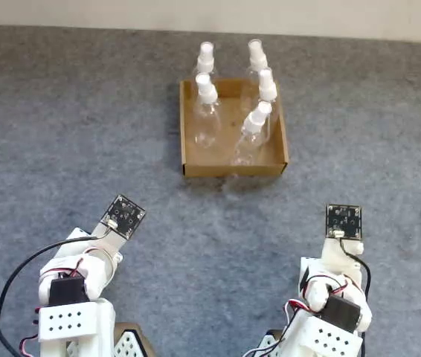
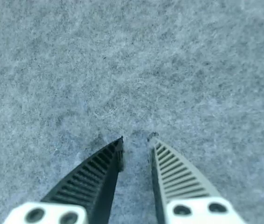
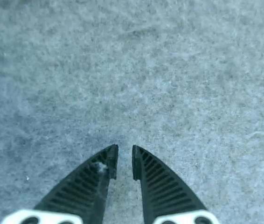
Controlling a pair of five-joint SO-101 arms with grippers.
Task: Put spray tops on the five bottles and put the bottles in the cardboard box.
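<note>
A shallow cardboard box (image 1: pixel 189 165) sits at the far middle of the grey carpet. Five clear bottles with white spray tops stand in it: two at the back (image 1: pixel 205 56) (image 1: pixel 256 53), two in the middle (image 1: pixel 207 91) (image 1: pixel 267 83), and a tilted one (image 1: pixel 254 123) near the front right. Both arms are folded back at the near edge, well away from the box. My left gripper (image 2: pixel 136 138) points down at bare carpet, its fingers a little apart and empty. My right gripper (image 3: pixel 125 148) hangs over bare carpet too, its fingertips almost together with nothing between them.
The left arm (image 1: pixel 84 275) and the right arm (image 1: pixel 337 282) sit at the near corners. A black cable (image 1: pixel 6 290) loops beside the left arm. Open carpet (image 1: pixel 218 223) lies between the arms and the box.
</note>
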